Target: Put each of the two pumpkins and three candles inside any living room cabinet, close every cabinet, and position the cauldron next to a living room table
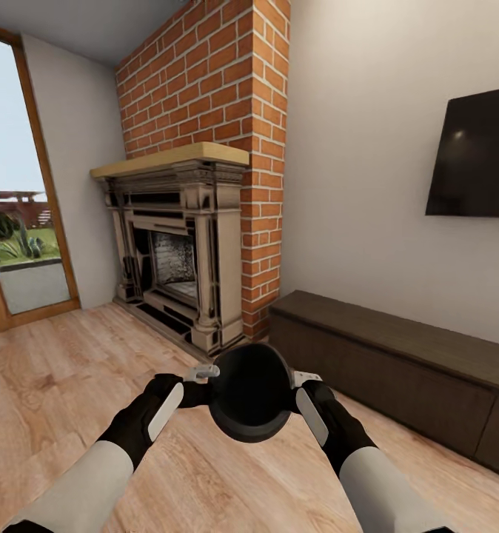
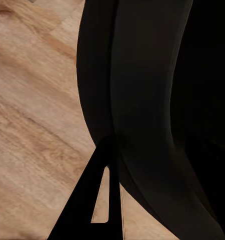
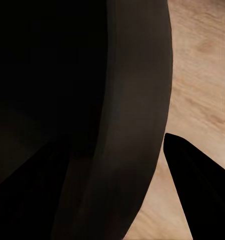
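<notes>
Gripping the cauldron (image 1: 250, 400) from both sides: left end effector (image 1: 203, 374) clamped on the rim at one side, right end effector (image 1: 303, 380) clamped on the opposite side. In the left wrist view, one dark finger (image 2: 90, 200) lying against the black outer wall (image 2: 142, 100), wood floor behind; in the right wrist view, fingers (image 3: 197, 185) straddling the thick rim (image 3: 132, 125), one inside the mouth and one outside (so both shut on the pot, as far as can be judged). Carrying it in the air in front of the trunk, mouth tilted toward the head camera, above the floor and not touching it.

Probably hauling the pot toward a desk somewhere in the living room, none visible at this moment. Doing this well: keeping both arms moving together so the spacing across the rim stays constant, holding the pot level and close to the body while the base turns, avoiding any twist that could pry one grip off, and lowering it gently once beside the desk.

Beyond the cauldron: pale wood plank floor (image 1: 72, 385) under it; the long low dark brown cabinet (image 1: 397, 370) just behind and to its right, along the wall, fronts looking closed. Behind the cauldron, an ornate fireplace (image 1: 179, 252) set in a red brick chimney (image 1: 220, 81). Above the cabinet, a dark wall-mounted screen (image 1: 475, 155). Far left of the fireplace, a wood-framed glass door (image 1: 20, 185) onto a garden.
</notes>
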